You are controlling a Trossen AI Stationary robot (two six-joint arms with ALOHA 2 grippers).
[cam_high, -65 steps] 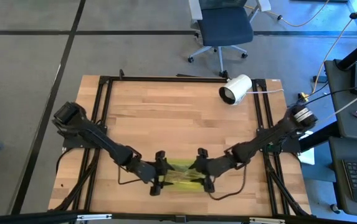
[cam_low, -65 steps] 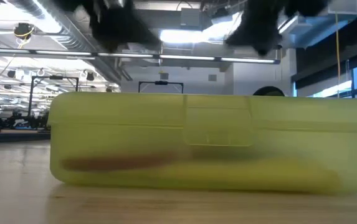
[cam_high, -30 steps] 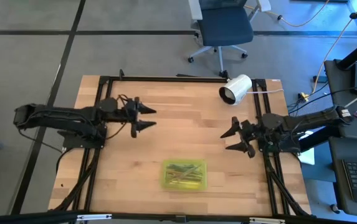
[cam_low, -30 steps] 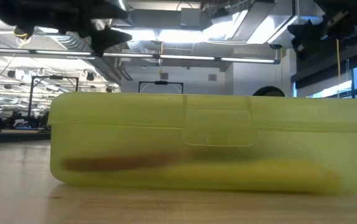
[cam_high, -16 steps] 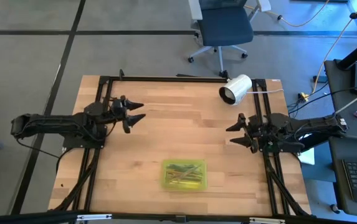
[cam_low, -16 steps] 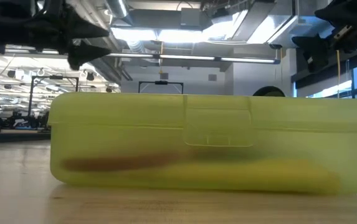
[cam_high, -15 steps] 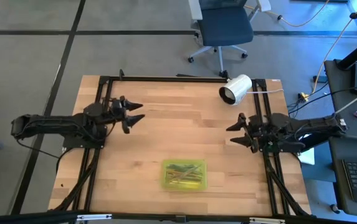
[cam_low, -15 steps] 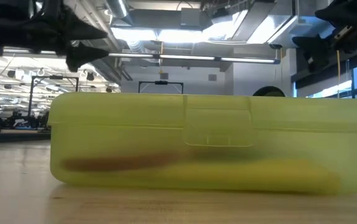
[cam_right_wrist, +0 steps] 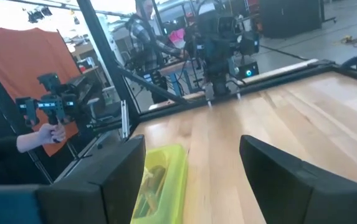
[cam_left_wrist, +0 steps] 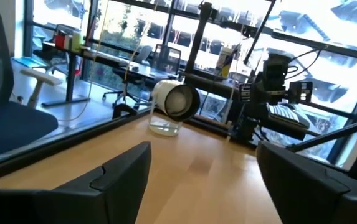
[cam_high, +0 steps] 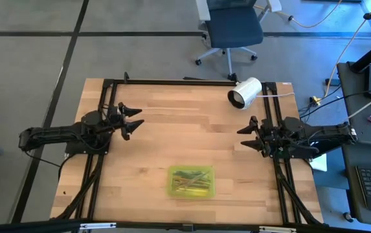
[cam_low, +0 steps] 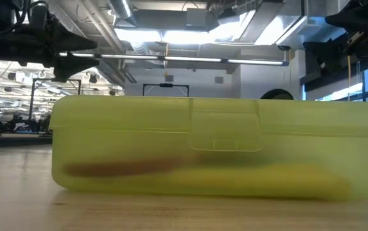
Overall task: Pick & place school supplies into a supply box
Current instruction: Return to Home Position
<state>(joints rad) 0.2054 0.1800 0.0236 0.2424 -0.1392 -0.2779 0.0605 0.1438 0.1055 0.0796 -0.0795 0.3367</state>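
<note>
Facing inward, left hand (cam_high: pixel 138 116) and right hand (cam_high: pixel 243 137) spread wide.

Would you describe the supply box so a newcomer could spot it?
On the wooden table, look toward the edge opposite the office chair. There lies the supply box, shut: flat, translucent yellow-green, pens showing inside, unlike the white cylinder near the chair.
</note>
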